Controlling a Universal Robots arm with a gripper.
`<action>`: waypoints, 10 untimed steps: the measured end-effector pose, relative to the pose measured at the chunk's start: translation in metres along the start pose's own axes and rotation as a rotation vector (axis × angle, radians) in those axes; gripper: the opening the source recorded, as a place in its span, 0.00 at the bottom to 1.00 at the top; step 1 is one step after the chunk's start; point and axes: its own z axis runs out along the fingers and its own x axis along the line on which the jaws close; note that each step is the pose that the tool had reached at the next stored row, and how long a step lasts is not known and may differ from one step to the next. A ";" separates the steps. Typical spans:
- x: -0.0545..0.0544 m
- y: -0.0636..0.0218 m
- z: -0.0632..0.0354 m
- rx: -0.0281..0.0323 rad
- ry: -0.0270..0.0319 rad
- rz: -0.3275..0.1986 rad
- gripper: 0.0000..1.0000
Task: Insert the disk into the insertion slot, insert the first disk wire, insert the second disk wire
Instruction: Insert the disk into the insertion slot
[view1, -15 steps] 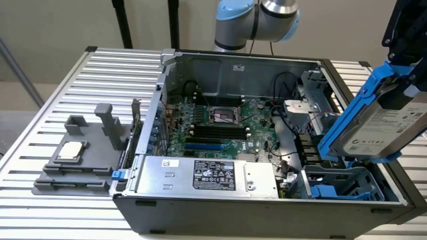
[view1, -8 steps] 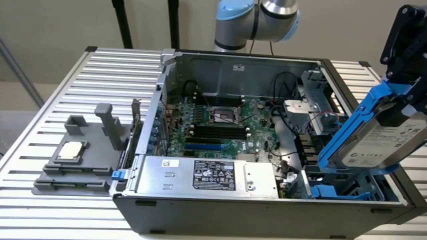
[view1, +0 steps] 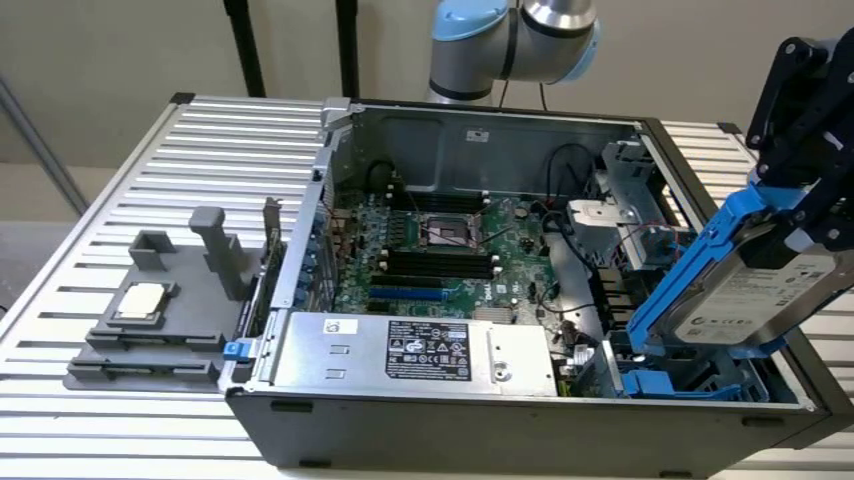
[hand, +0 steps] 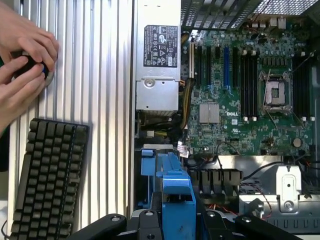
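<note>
The disk (view1: 763, 292), a grey drive with a white label in a bright blue carrier (view1: 683, 272), hangs tilted over the open computer case at the exterior view's right. My gripper (view1: 805, 205) is shut on its upper end. In the wrist view the carrier's blue edge (hand: 178, 197) sits between the black fingers (hand: 145, 220) of the gripper (hand: 178, 222). The insertion slot (view1: 683, 382), a sheet-metal bay with blue fittings, lies just below the disk's lower end in the case's near corner. Loose red and black wires (view1: 649, 243) lie beside the cage.
The silver power-supply box (view1: 416, 350) fills the case's front, and the motherboard (view1: 443, 250) lies behind it. A grey fixture (view1: 150, 305) stands on the slatted table at the exterior view's left. A keyboard (hand: 47, 180) and a person's hands (hand: 22, 57) are beside the case.
</note>
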 end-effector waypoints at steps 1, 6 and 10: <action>0.000 -0.0001 0.0011 -0.0002 0.0019 0.000 0.33; -0.003 -0.0002 0.0054 -0.0014 0.0164 -0.003 0.33; -0.003 -0.0008 0.0090 -0.0063 0.0172 -0.007 0.33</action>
